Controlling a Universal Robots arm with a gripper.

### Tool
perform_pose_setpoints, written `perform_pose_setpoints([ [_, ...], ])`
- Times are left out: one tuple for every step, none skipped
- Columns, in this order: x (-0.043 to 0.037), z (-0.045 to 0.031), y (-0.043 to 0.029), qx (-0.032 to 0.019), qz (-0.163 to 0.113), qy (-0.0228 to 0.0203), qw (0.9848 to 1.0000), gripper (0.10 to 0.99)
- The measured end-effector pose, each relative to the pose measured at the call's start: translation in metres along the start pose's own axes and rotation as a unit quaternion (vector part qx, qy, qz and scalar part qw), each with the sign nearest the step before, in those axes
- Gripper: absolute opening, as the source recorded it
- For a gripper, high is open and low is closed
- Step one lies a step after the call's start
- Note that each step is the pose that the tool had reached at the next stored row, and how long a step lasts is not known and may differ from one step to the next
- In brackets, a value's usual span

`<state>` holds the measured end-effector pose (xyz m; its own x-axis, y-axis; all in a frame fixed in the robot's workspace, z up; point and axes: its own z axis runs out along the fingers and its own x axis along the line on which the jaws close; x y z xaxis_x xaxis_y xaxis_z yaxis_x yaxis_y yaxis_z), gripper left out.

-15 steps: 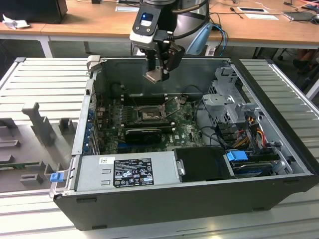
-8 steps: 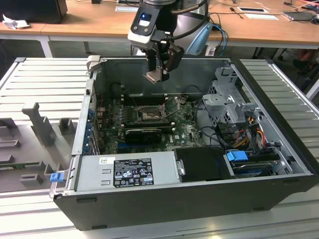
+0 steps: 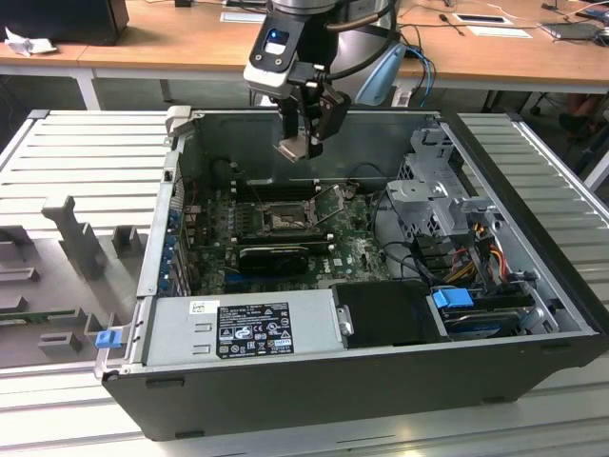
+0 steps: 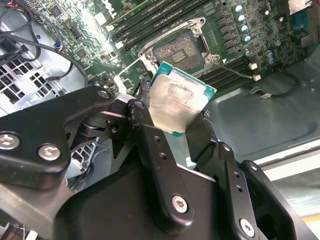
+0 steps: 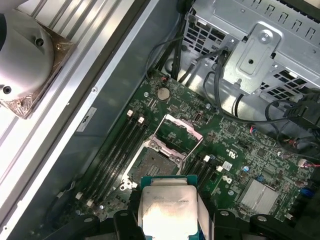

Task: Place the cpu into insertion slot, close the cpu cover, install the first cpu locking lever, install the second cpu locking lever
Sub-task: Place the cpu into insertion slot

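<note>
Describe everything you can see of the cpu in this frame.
The cpu is a small, flat, square chip with a dull, smudged silvery metal top and a teal-green board edge around it. The gripper clamps it by two opposite edges, with the metal top facing both wrist views. It hangs in the air above the uncovered insertion slot and does not touch it.

cpu (image 4: 180,100): silver-grey top w/ dull smudgy patches; teal-green edge.
insertion slot (image 4: 179,50): dark centre w/ fine brownish speckle, silver rim.
cpu cover (image 5: 179,131): silver, I'd say plain.
my gripper (image 4: 170,120): matte black; screws (image 4: 180,203) silver.
mobo (image 5: 240,145): green; mem slots (image 5: 117,160) black.
PSU (image 3: 181,328): grey; label (image 3: 255,329) black w/ white print.
case (image 3: 381,381): dark grey.
clip (image 3: 107,337): blue.
</note>
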<state>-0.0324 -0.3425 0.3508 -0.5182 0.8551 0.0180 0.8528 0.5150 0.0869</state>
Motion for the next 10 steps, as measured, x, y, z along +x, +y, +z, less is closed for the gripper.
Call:
perform_pose_setpoints([
  [0.0, 0.0001, 0.0, 0.0, 0.0, 0.0, 1.0, 0.529],
  [0.0, 0.0002, 0.0, -0.0001, 0.001, 0.0, 1.0, 0.529],
  [0.0, 0.0002, 0.0, -0.0001, 0.002, -0.0002, 1.0, 0.529],
  [0.0, 0.0002, 0.0, -0.0001, 0.004, -0.0003, 1.0, 0.529],
  [0.0, 0.0003, 0.0, -0.0002, 0.006, -0.0005, 1.0, 0.529],
  [0.0, 0.0003, 0.0, -0.0002, 0.008, -0.0006, 1.0, 0.529],
  [0.0, 0.0004, 0.0, -0.0003, 0.01, -0.0008, 1.0, 0.529],
  [0.0, 0.0004, 0.0, -0.0003, 0.012, -0.001, 0.9999, 0.529],
  [0.0, 0.0005, 0.0, -0.0003, 0.013, -0.0011, 0.9999, 0.529],
  [0.0, 0.0005, 0.0, -0.0004, 0.015, -0.0013, 0.9999, 0.529],
])
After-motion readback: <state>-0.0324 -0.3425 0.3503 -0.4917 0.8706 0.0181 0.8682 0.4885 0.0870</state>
